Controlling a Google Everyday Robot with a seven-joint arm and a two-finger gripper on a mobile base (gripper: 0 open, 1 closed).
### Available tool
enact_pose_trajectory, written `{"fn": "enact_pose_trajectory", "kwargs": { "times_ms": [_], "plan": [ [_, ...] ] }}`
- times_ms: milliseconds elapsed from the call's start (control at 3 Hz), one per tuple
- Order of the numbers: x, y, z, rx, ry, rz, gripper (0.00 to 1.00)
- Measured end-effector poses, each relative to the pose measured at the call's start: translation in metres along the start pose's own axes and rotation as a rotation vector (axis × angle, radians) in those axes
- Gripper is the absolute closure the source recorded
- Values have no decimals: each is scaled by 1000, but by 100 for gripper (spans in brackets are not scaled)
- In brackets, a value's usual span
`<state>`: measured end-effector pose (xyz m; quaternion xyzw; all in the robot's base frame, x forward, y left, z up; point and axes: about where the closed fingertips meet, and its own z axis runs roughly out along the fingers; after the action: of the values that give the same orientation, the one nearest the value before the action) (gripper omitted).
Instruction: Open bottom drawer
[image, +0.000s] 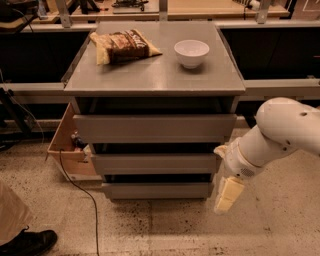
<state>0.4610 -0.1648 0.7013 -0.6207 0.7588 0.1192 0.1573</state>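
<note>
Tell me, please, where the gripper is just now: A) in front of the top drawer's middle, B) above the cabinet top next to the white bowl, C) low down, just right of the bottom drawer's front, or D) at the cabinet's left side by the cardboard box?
C: the gripper hangs low beside the right end of the bottom drawer, well below the white bowl on the cabinet top.
</note>
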Motion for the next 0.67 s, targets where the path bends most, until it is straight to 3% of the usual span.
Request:
{"fn": "enact_pose_trajectory", "kwargs": {
  "times_ms": [667],
  "plan": [
    [-6, -29, 76, 21, -146, -6, 0]
  ]
}}
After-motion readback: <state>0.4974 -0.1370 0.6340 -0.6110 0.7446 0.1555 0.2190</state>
